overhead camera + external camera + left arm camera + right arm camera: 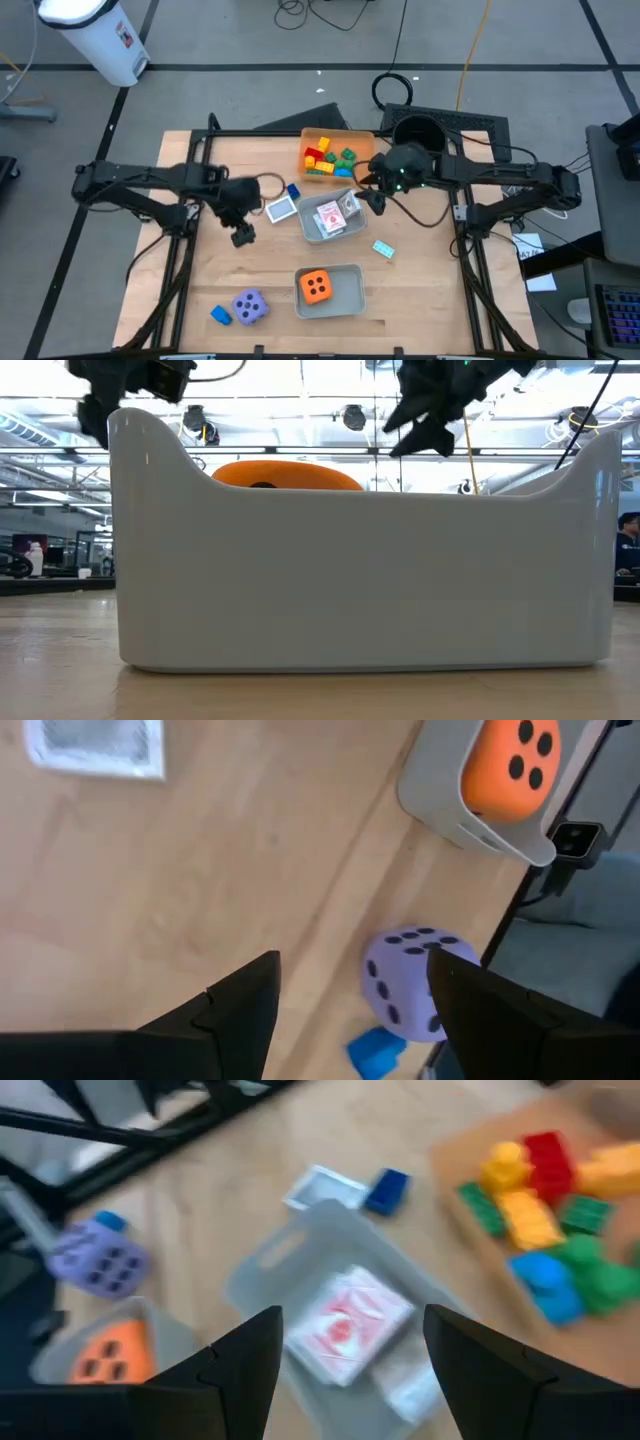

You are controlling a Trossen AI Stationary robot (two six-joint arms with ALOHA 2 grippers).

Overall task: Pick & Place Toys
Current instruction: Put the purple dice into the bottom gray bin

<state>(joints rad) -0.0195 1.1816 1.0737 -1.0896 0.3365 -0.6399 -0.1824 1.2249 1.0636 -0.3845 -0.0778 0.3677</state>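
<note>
Hovering open & empty, left gripper (243,236) sits left of centre frame w/ purple die (249,306) loose at lower left, right gripper (379,201) open over card tray (308,223) mid-frame; risk: die rolling off fingers if grabbed off-centre.

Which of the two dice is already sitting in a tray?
The orange die, inside the grey tray. The purple die lies on the bare table beside a blue brick.

Orange die (508,767) in grey tray (440,808); purple die (405,980) outside.
</note>
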